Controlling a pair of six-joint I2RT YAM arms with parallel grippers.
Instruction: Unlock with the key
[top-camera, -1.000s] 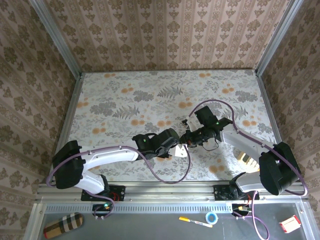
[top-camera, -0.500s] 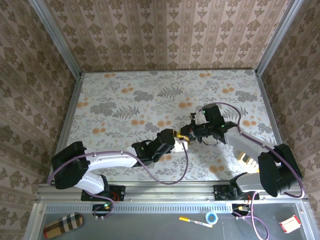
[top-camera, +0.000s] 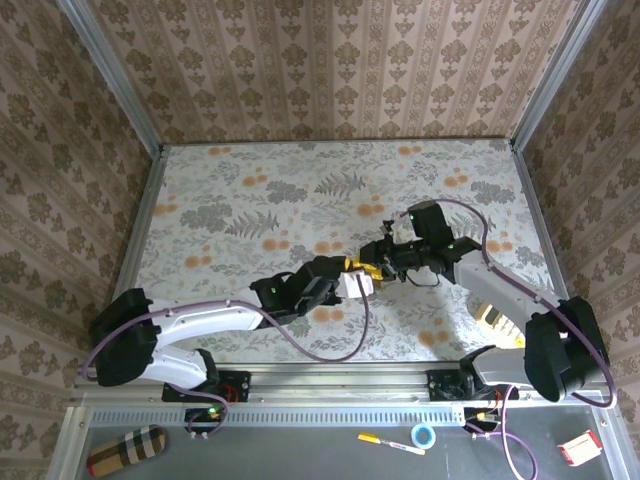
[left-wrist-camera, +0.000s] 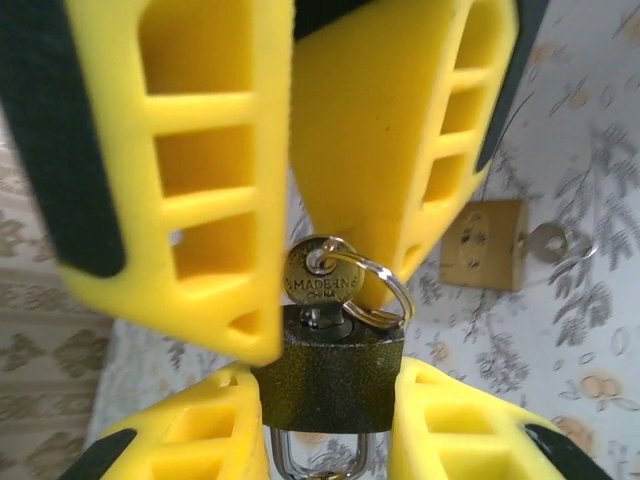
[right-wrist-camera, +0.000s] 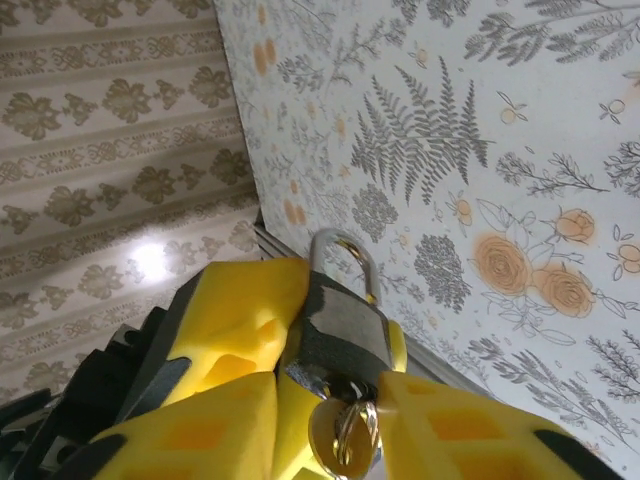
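Observation:
A dark padlock (left-wrist-camera: 335, 372) hangs above the table with my left gripper (left-wrist-camera: 326, 392) shut on its body, one yellow finger pressing each side. Its steel shackle (right-wrist-camera: 343, 262) sits in the body as far as I can see. A brass key (left-wrist-camera: 322, 273) on a split ring (left-wrist-camera: 385, 300) stands in the keyhole. My right gripper (right-wrist-camera: 335, 405) is open around the key (right-wrist-camera: 340, 440), with a small gap on each side of the key's head. Seen from the top camera, the left gripper (top-camera: 352, 277) and right gripper (top-camera: 374, 264) meet nose to nose near the table's middle.
A second, brass-coloured padlock (left-wrist-camera: 485, 245) with its own key (left-wrist-camera: 551, 241) lies on the flowered tabletop (top-camera: 250, 200) beyond the grippers. Metal rails (top-camera: 340, 381) edge the table. A pen (top-camera: 385, 442) and a tape roll (top-camera: 424, 436) lie on the near shelf.
The right jaws, shut on the key a second ago, have come apart from it. Both grippers have drifted slightly up and farther from the bases, the left still holding the padlock.

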